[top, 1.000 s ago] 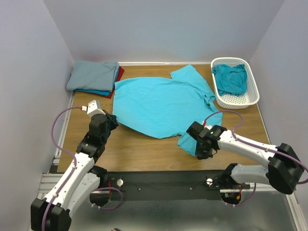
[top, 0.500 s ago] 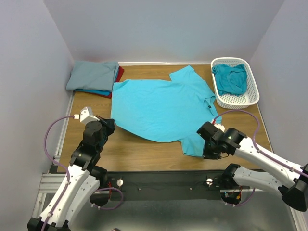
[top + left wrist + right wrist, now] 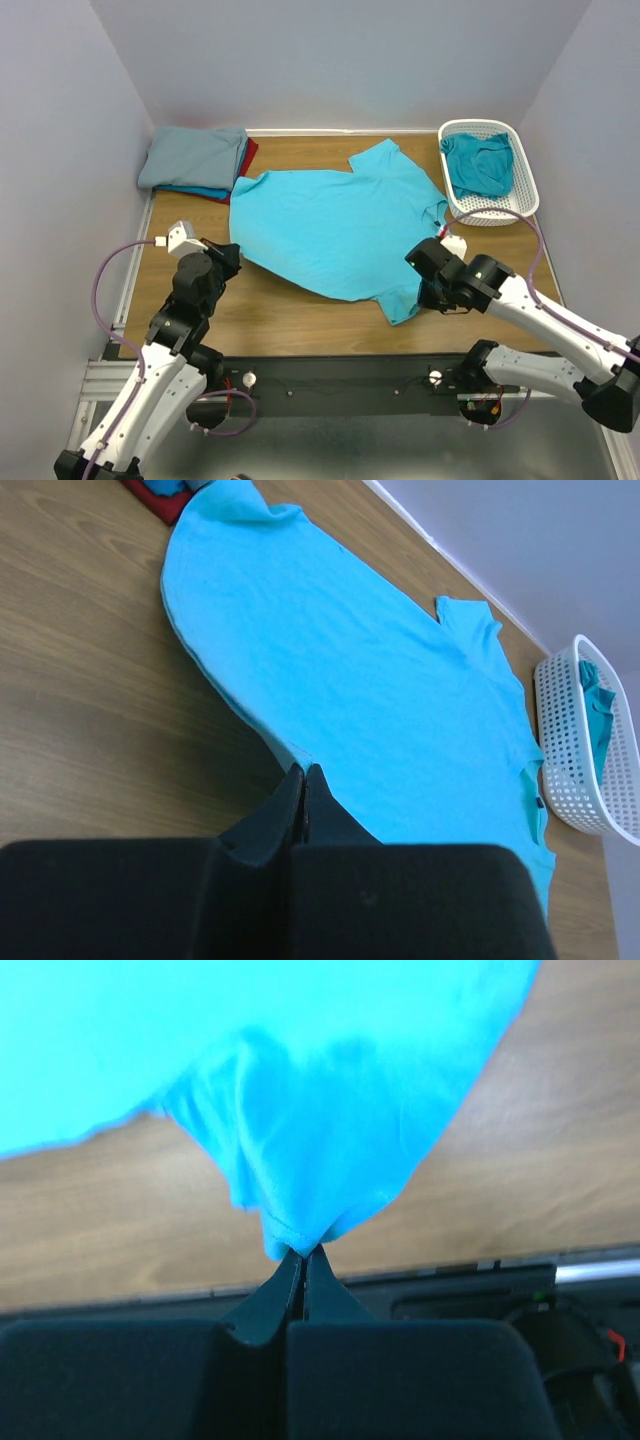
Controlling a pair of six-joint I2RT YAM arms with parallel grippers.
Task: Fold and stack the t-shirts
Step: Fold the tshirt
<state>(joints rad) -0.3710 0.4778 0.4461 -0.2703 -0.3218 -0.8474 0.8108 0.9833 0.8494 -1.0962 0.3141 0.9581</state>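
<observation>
The turquoise t-shirt (image 3: 335,225) lies spread across the middle of the tabletop (image 3: 280,315). At lower right, the right gripper (image 3: 303,1252) pinches the shirt's near corner between closed fingers. At lower left, the left gripper (image 3: 303,771) is closed with its tips at the hem; whether it has caught cloth is unclear. The folded t-shirts (image 3: 198,158) sit stacked upper left.

The bright turquoise cloth t-shirt (image 3: 330,225) is soft and matt, smooth where it lies flat, with a stitched hem. Under it, the brown wood-grain bench (image 3: 290,312) has a smooth, low-sheen finish. Right of the t-shirt, the white lattice basket (image 3: 522,205) is perforated plastic, faintly glossy. At the t-shirt's near corner, the right gripper (image 3: 303,1253) has matt black fingers (image 3: 255,1315).
</observation>
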